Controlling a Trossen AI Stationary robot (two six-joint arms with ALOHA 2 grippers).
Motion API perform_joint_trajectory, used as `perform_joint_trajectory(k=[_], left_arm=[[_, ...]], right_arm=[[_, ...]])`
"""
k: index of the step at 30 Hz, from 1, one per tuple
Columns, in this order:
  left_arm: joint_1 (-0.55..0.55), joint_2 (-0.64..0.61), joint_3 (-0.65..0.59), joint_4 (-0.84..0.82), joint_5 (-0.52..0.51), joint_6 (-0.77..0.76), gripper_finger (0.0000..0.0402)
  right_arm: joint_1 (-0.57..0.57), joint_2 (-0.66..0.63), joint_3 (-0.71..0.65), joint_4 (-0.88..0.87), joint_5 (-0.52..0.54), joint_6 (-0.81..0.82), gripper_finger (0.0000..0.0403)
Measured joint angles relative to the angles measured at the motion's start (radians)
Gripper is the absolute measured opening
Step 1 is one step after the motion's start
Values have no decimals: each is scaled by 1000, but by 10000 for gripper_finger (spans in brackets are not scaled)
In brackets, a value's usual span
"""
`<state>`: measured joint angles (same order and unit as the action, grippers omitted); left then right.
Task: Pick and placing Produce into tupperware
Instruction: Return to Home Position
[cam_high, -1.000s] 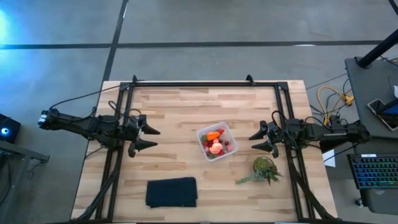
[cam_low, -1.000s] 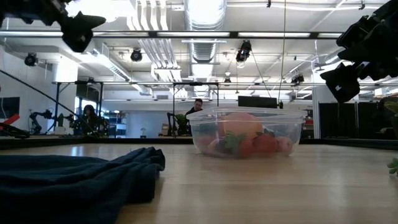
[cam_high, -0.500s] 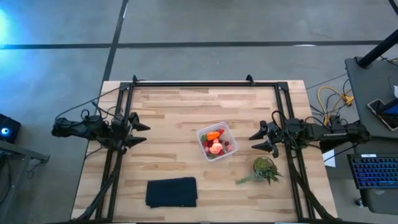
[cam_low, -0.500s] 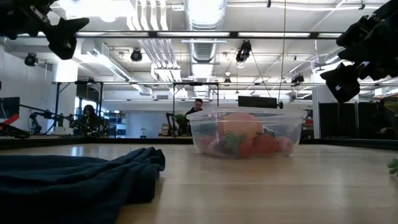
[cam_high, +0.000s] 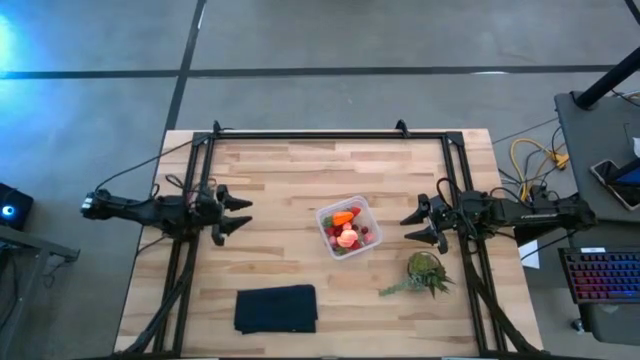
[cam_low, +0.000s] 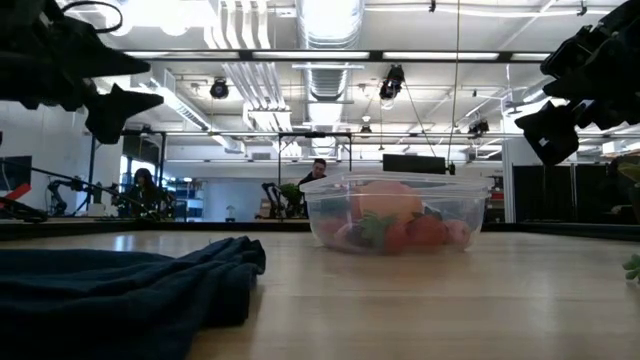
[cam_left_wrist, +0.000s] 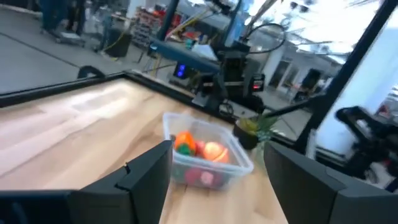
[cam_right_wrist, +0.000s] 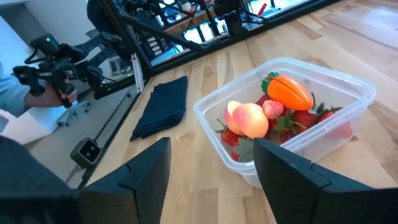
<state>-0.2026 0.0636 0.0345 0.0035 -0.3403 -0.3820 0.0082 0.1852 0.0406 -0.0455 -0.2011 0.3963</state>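
The clear tupperware (cam_high: 323, 216) stands on its base at the table's middle. The produce (cam_high: 347, 234) lies inside it: an orange carrot piece (cam_right_wrist: 287, 91), a pinkish round piece (cam_right_wrist: 247, 119) and red strawberries (cam_right_wrist: 306, 118). My left gripper (cam_high: 247, 213) hangs open above the table, left of the tupperware and pointing level at it, with nothing between its fingers. My right gripper (cam_high: 405, 229) hangs open just right of the tupperware, likewise with nothing between its fingers. In the low view the tupperware (cam_low: 320, 212) sits between my left gripper (cam_low: 155, 83) and my right gripper (cam_low: 532, 90).
A dark blue cloth (cam_high: 276, 308) lies near the front edge, left of centre. A green leafy plant (cam_high: 425, 272) lies at the front right. Black frame rails (cam_high: 320, 135) run along the table's far, left and right sides. People (cam_low: 145, 190) show in the room behind.
My left gripper has come down closer to the table and levelled out from a downward slant. It drew back toward the left edge and came forward again, staying open. The right arm, the tupperware and the produce have kept still.
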Motion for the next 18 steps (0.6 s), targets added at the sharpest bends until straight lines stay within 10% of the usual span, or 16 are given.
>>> perform_joint_trajectory(k=[18], left_arm=[[0, 153, -8, 16, -40, 1, 240]], right_arm=[[0, 6, 0, -2, 0, 0, 219]])
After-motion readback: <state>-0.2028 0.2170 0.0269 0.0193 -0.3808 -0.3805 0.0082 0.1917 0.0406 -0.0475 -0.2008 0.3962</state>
